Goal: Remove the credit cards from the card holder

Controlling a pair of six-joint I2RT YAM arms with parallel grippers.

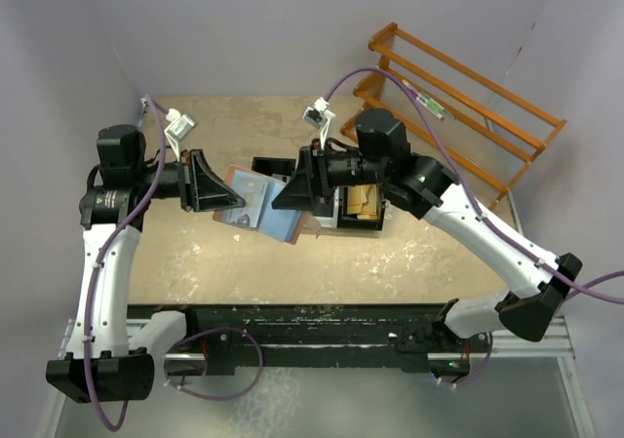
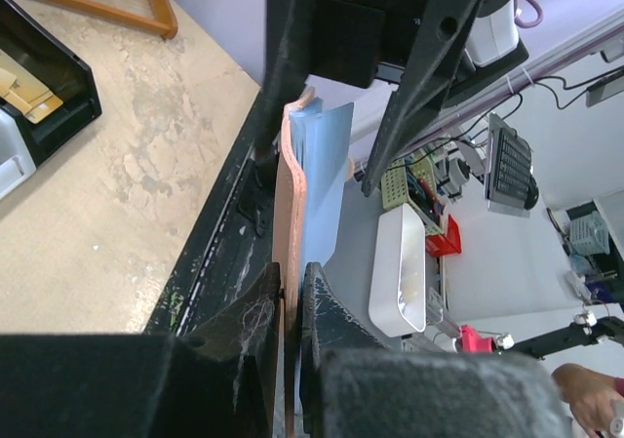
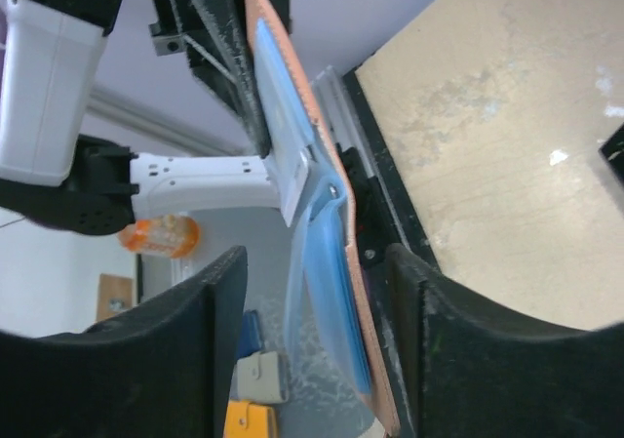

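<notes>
Extraction underway: left claw (image 2: 292,292) clamped the card holder (image 2: 289,194); right claw (image 3: 317,258) gaped astride it, probably needing next to pinch the credit cards (image 3: 295,179).

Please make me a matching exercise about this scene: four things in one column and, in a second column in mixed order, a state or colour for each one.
Column A
1. left pincer
2. right pincer
3. holder
4. rack

Column B
a. orange wood
b. open
c. shut on the holder's edge
d. brown outside, light blue inside

Pairs: 1-c, 2-b, 3-d, 4-a
</notes>
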